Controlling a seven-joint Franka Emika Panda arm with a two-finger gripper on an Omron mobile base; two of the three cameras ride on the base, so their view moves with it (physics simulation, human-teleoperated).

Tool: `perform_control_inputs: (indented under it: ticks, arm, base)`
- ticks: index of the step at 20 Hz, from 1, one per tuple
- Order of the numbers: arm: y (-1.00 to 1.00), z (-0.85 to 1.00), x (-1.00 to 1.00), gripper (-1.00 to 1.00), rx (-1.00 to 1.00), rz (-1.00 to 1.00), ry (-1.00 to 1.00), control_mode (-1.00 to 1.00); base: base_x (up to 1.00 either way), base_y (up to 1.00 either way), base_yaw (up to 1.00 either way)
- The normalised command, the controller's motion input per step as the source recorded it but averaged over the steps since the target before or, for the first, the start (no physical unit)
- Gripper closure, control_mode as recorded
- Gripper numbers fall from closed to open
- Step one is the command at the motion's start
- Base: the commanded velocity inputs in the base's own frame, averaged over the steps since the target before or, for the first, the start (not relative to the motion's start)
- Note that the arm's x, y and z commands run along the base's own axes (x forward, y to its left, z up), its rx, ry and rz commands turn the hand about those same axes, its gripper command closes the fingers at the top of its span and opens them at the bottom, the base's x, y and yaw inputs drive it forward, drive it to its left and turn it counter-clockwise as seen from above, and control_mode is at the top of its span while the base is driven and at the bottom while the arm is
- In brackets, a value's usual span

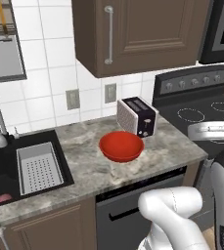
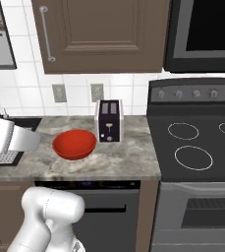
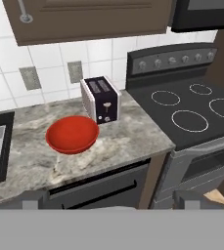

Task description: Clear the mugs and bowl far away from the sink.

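Hand view: the red bowl [image 3: 72,134] is seen ahead and below, beside the toaster [image 3: 101,99]; whether the gripper is spread cannot be told.

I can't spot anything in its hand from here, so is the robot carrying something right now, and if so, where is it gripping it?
Nothing is held. In the hand view no object sits in front of the claw, and the red bowl rests on the counter beside the toaster, well away.
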Motion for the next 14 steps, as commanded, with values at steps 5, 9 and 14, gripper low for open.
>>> perform_control_inputs:
  ticks: [5, 9, 14]
  arm:
    - [0.00, 0.00, 0.00, -1.00, 0.00, 0.00, 0.00, 1.00]
    - [0.00, -0.14, 0.20, -1.00, 0.10, 0.09, 0.00, -1.00]
    - [0.00, -0.22, 0.34, -1.00, 0.11, 0.13, 0.01, -1.00]
  base:
    - [0.20, 0.00, 0.22]
    - [0.19, 0.00, 0.09]
    - [0.00, 0.00, 0.00]
